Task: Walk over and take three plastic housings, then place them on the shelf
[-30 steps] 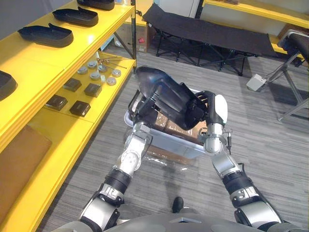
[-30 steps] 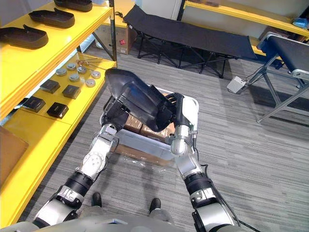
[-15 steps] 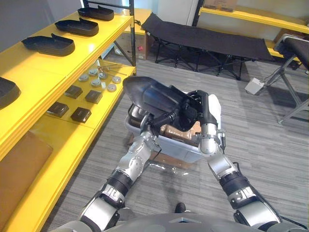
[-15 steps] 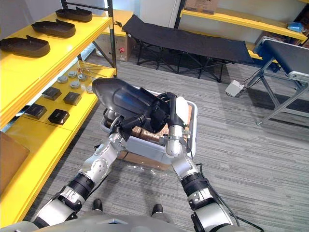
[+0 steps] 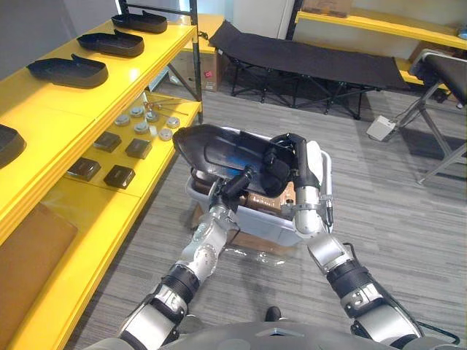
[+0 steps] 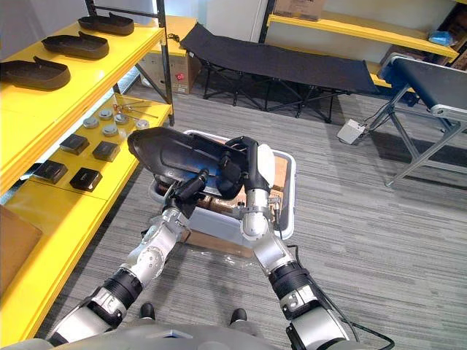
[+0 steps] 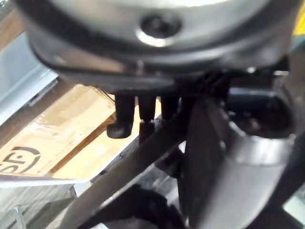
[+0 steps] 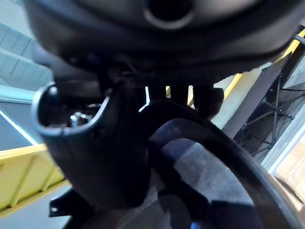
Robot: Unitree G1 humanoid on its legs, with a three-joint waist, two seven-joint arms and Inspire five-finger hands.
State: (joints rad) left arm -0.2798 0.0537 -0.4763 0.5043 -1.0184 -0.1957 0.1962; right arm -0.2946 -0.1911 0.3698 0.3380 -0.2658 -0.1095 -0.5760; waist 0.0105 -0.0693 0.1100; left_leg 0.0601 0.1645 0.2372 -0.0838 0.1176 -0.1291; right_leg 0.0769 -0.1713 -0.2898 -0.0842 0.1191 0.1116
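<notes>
One plastic housing (image 5: 211,146) is hanging above the bin (image 5: 263,222), left hand (image 5: 235,186) and right hand (image 5: 281,164) fingers clamping it; shelf (image 5: 73,109) placement is seemingly pending.

1. The big plastic shell (image 5: 219,149) was black and shiny, with a bit of blue.
2. The shelf (image 5: 51,109) was bright yellow.
3. The bin (image 5: 273,227) was pale grey.
4. The boxes (image 6: 279,173) in it were brown.
5. The floor (image 5: 394,211) was grey with thin stripes.
6. The cot (image 5: 321,62) was black.
</notes>
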